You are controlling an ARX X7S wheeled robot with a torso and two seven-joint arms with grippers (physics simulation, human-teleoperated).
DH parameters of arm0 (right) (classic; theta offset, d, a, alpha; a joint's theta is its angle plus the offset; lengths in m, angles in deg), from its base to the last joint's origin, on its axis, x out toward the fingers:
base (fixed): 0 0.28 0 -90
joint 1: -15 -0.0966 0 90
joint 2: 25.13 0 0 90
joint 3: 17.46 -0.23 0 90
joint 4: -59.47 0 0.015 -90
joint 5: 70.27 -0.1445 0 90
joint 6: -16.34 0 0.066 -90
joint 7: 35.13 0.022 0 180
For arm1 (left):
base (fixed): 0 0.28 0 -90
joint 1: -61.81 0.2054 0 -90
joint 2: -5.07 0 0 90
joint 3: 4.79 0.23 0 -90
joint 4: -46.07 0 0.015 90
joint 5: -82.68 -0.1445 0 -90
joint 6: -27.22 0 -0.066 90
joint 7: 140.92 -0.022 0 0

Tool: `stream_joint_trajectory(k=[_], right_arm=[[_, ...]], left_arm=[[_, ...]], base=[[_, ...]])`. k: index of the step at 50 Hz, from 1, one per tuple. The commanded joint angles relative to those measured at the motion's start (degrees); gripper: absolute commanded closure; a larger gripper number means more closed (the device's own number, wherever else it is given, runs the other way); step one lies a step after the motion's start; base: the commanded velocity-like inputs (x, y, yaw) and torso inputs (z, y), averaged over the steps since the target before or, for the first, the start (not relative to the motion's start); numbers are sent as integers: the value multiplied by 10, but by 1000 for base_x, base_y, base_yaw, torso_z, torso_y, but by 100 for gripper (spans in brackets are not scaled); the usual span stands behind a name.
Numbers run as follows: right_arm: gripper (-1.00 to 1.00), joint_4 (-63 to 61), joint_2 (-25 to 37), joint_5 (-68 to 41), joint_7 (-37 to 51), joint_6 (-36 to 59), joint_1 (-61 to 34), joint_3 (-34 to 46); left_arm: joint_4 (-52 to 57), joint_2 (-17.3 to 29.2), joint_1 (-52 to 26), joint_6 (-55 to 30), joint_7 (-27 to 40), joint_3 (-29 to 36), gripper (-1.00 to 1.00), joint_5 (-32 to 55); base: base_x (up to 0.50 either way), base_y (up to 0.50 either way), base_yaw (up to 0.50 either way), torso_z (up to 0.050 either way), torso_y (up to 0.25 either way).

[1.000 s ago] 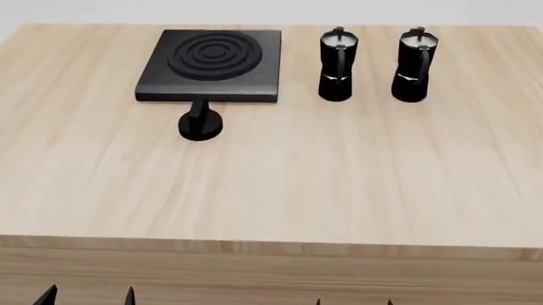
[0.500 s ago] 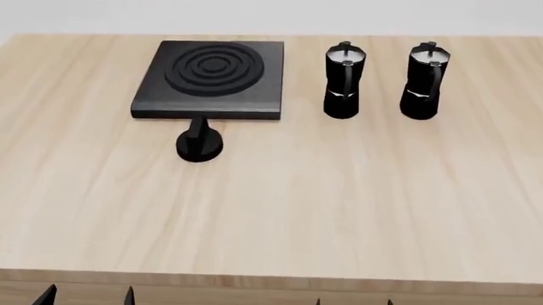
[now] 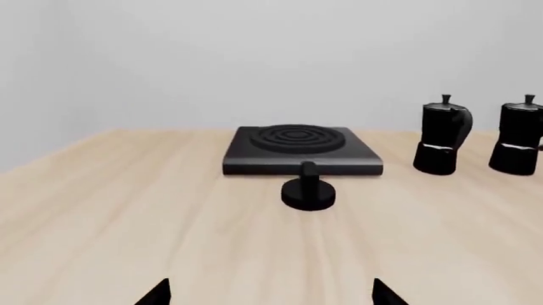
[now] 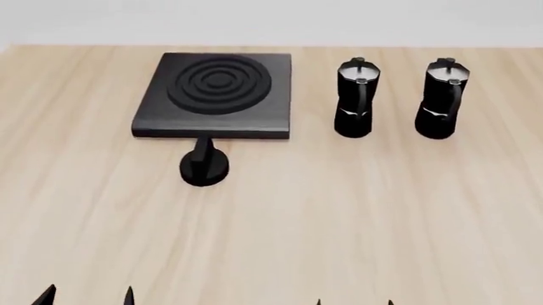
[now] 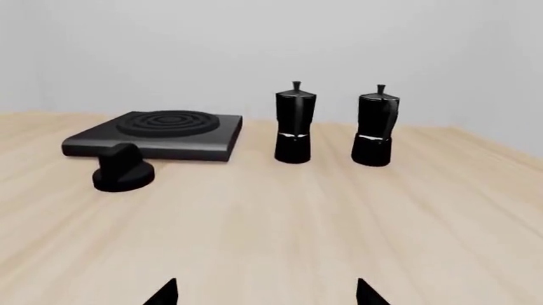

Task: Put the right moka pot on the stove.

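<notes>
Both grippers sit at the near edge of the worktop point(image 4: 339, 229), only their fingertips showing. The left gripper point(image 3: 269, 292) has its fingers spread wide and holds nothing; the right gripper point(image 5: 267, 292) is likewise spread wide and empty. The right moka pot point(image 4: 441, 98) stands upright towards the far right corner, beside the other moka pot point(image 4: 355, 98). The stove point(image 4: 215, 94) lies at the far edge, the round knob point(image 4: 203, 167) just before it.

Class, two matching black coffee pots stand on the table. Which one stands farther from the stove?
The right coffee pot. The left coffee pot stands between it and the stove, so the right one is farther away.
</notes>
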Motion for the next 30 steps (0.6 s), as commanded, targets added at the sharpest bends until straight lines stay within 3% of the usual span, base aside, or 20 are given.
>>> stream_joint_trajectory(k=[1,30], right_arm=[[-100,-4,4,-2,6,1,1,5],[-100,-1,12,-15,13,1,-3,13]], left_arm=[[5,5,0,-3,5,4,-100,4],[1,12,-3,2,15,14,-100,11]], base=[[203,82,0,0,0],[202,82,0,0,0]])
